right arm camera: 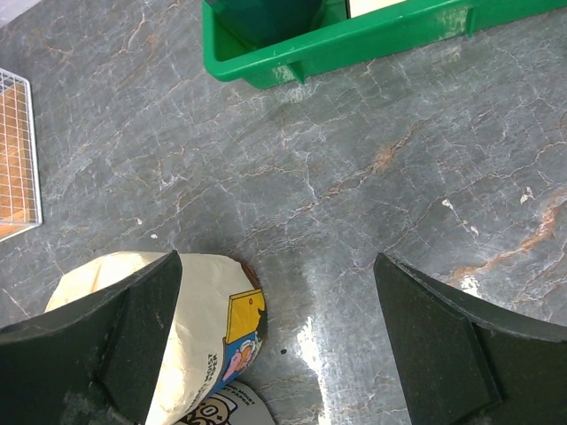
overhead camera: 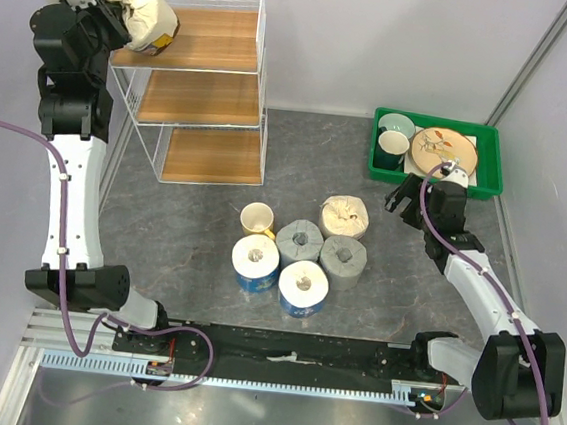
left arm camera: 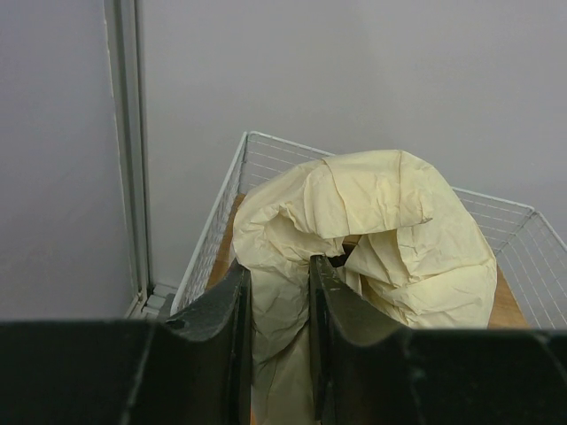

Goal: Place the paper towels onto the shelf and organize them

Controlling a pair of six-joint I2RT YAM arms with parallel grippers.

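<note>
My left gripper (overhead camera: pixel 116 18) is shut on the wrapper of a cream paper towel roll (overhead camera: pixel 142 10) and holds it at the left end of the shelf's (overhead camera: pixel 208 37) top tier. In the left wrist view the crumpled cream wrapper (left arm camera: pixel 372 230) is pinched between my fingers (left arm camera: pixel 226 319), with the wire basket behind it. Five rolls stand on the table: one cream (overhead camera: pixel 344 217), two grey (overhead camera: pixel 299 241) (overhead camera: pixel 343 259), two white-and-blue (overhead camera: pixel 256 261) (overhead camera: pixel 303 288). My right gripper (overhead camera: pixel 402 199) is open and empty, right of the cream roll (right arm camera: pixel 190 328).
A yellow mug (overhead camera: pixel 257 217) stands left of the rolls. A green tray (overhead camera: pixel 434 178) with dishes sits at the back right; its edge shows in the right wrist view (right arm camera: pixel 354 40). The shelf's two lower boards (overhead camera: pixel 200 97) (overhead camera: pixel 214 156) hold nothing. Walls stand close on both sides.
</note>
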